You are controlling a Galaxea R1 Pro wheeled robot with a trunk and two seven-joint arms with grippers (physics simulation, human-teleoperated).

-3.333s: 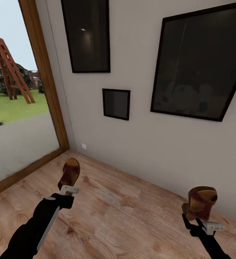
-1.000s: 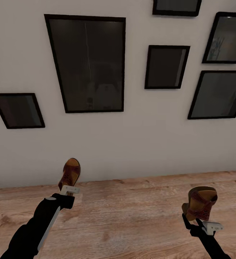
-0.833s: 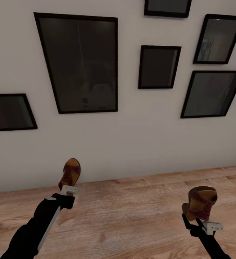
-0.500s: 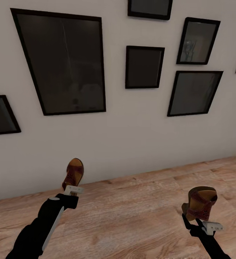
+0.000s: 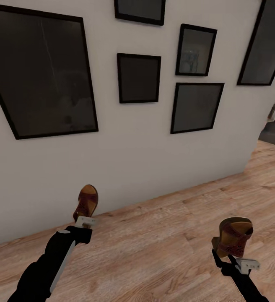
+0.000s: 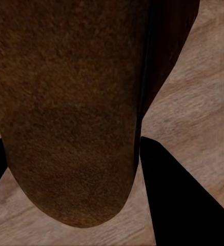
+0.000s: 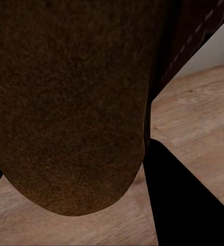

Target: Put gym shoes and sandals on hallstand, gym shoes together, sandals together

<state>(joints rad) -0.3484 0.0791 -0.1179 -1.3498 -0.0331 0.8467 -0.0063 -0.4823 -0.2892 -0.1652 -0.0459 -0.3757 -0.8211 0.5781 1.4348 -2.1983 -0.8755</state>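
Pale wall across top and centre, hung with black-framed dark pictures: biggest frame at 10 o'clock, four small frames near 12 to 1, another at 2 o'clock. Wood-plank corridor floor along bottom, running up toward 3 o'clock past wall's end, dark shape there too dim to name.

Left sandal at 7 o'clock, held up off floor, long axis near upright, rounded end pointing up toward wall, brown leather with reddish patterned strap. Left gripper clamped on its lower end; in left wrist view brown grainy sole between dark fingers, planks behind.

Right sandal at 5 o'clock, also off floor, tilted, tan insole facing up and toward 1 o'clock, strap toward camera. Right gripper closed on its underside; right wrist view same brown sole pinched by dark fingers.

Nothing between sandals and wall but bare planks.
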